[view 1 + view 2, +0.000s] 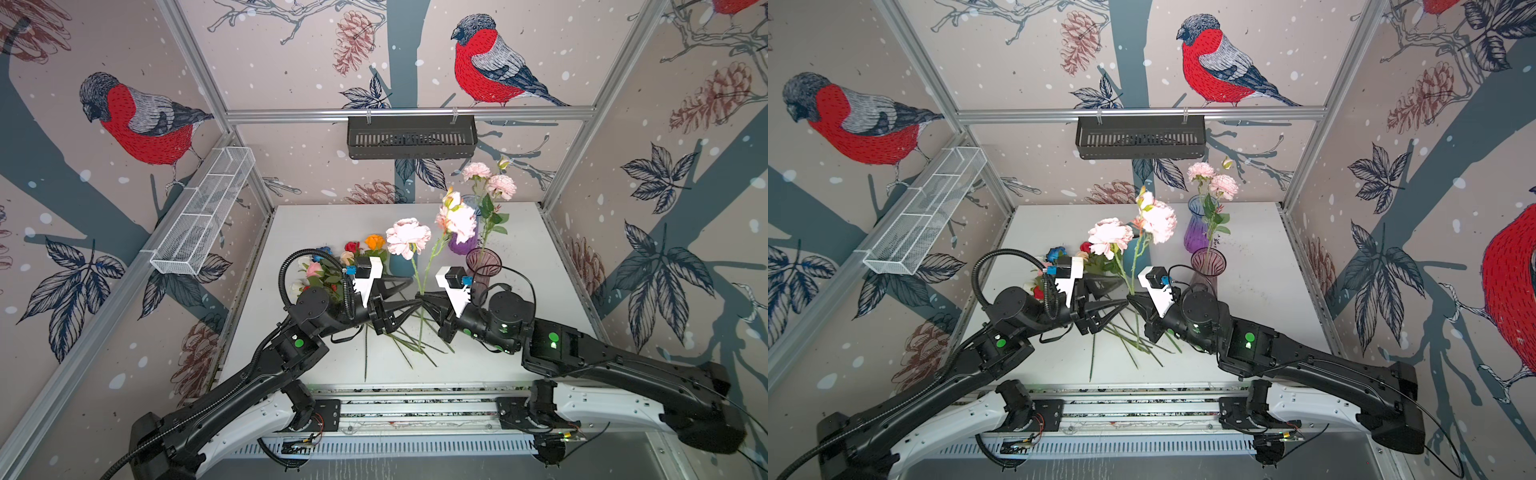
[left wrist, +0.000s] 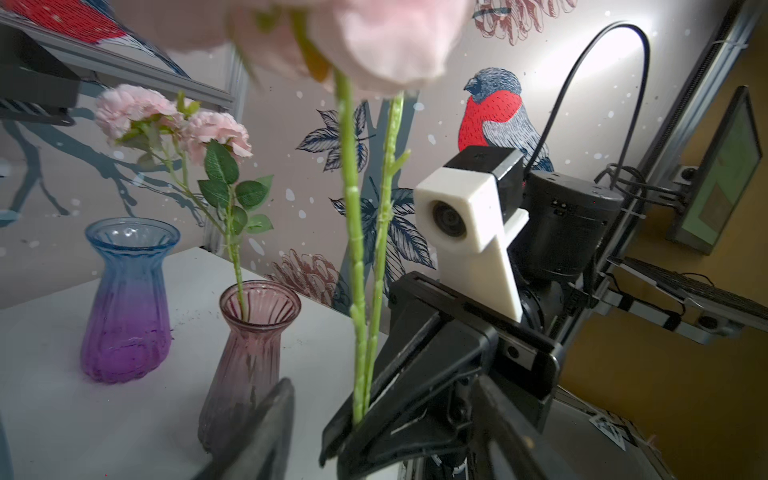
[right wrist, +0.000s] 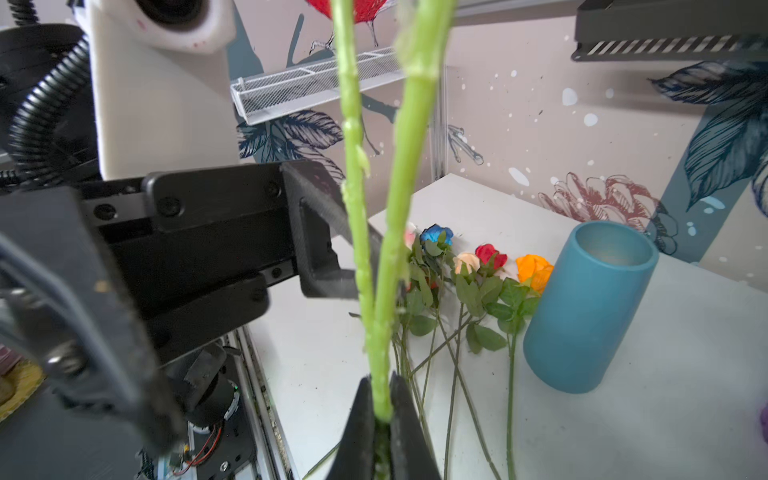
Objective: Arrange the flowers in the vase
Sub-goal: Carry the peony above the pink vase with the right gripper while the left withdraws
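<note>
The right gripper pinches two pink flowers by their stems, upright above the table; the left gripper stands open around them. Light, bendy and top-heavy, they likely sway; gripping the stems, never the soft heads, suits feeding the pink vase

In the left wrist view the heads of the pink sprays are a blur, cut off by the picture's edge. The left end effector shows only as out-of-focus fingers, also cut off.

In the right wrist view the stems leave the picture with no heads showing. The right end effector covers them where it pinches, its own fingers cut off at the edge. The purple vase is a mere sliver there.

In a top view the left arm hides part of the roses, and a pink head covers most of the blue cylinder vase.
</note>
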You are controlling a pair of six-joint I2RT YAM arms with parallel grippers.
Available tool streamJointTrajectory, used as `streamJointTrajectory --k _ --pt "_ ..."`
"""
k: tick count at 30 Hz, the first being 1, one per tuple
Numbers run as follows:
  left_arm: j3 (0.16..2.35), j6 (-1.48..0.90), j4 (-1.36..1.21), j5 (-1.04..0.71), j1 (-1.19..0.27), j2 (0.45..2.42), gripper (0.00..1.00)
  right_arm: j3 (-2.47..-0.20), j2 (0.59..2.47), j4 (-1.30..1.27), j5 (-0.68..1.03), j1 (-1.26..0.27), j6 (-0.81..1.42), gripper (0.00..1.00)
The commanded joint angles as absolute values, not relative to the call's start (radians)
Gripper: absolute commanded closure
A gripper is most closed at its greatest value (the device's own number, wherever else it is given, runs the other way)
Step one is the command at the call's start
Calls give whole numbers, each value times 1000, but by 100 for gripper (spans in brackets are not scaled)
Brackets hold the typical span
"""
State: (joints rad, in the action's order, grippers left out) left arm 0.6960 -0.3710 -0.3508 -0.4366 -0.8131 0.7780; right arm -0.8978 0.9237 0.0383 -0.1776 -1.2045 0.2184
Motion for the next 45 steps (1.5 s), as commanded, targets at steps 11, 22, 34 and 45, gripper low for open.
streamJointTrajectory --k 11,22,34,45 --pt "771 -308 372 42 -813 436 23 -1048 806 42 -561 -939 28 100" --pt "663 -296 344 112 -809 230 22 -928 786 -60 -445 -695 105 100" --pt "648 -299 308 9 -733 253 20 -813 801 -192 -428 -677 78 99" --pt "641 -297 293 -41 -687 259 20 -820 795 -202 -428 -660 92 99"
